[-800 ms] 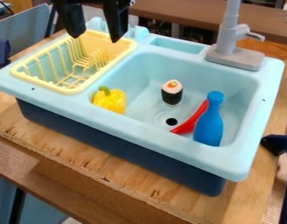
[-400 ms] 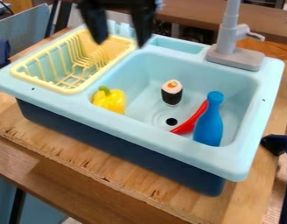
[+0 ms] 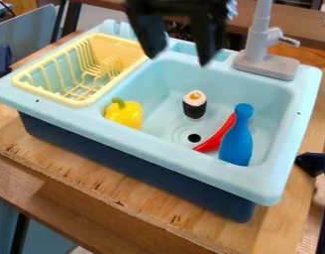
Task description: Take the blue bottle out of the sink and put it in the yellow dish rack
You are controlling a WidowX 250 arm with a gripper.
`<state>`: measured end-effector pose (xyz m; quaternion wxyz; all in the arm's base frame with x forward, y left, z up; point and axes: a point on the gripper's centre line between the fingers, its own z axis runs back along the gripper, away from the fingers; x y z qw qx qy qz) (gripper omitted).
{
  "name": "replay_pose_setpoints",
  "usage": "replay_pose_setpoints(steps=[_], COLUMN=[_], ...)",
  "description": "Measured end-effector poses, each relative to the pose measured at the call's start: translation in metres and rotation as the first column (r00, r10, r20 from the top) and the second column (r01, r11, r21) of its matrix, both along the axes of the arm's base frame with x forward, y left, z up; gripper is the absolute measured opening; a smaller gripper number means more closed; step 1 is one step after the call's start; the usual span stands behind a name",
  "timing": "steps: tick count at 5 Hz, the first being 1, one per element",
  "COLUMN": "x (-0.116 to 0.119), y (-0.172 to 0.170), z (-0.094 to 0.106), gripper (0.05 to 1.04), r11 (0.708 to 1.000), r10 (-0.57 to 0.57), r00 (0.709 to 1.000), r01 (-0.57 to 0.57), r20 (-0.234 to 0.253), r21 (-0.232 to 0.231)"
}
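Black tool [image 3: 178, 58] above toy sink [image 3: 191, 171], fingers apart, sushi roll [image 3: 194, 105], 3 other toys in basin

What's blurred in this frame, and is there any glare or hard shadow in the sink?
Camera view: gripper smeared, edges soft, while the sushi roll and yellow bell pepper read more crisply; shading in the sink soft, no strong glare.
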<state>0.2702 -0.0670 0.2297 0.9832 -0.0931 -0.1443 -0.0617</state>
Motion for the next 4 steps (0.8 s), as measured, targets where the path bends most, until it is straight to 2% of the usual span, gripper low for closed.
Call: replay_pose_setpoints(steps=[1, 2, 3, 4], x=[-0.001, 0.006, 0.009, 0.010], y=[-0.004, -0.013, -0.020, -0.029], z=[-0.026, -0.042, -0.050, -0.044], gripper=[1.000, 1.000, 1.000, 1.000], r11=[0.998, 0.995, 0.990, 0.986], r10=[-0.046, -0.104, -0.137, -0.163], r00=[0.996, 0.990, 0.983, 0.981], r01=[0.049, 0.104, 0.138, 0.165], r20=[-0.083, -0.099, -0.124, -0.102], r21=[0.030, 0.000, 0.001, 0.008])
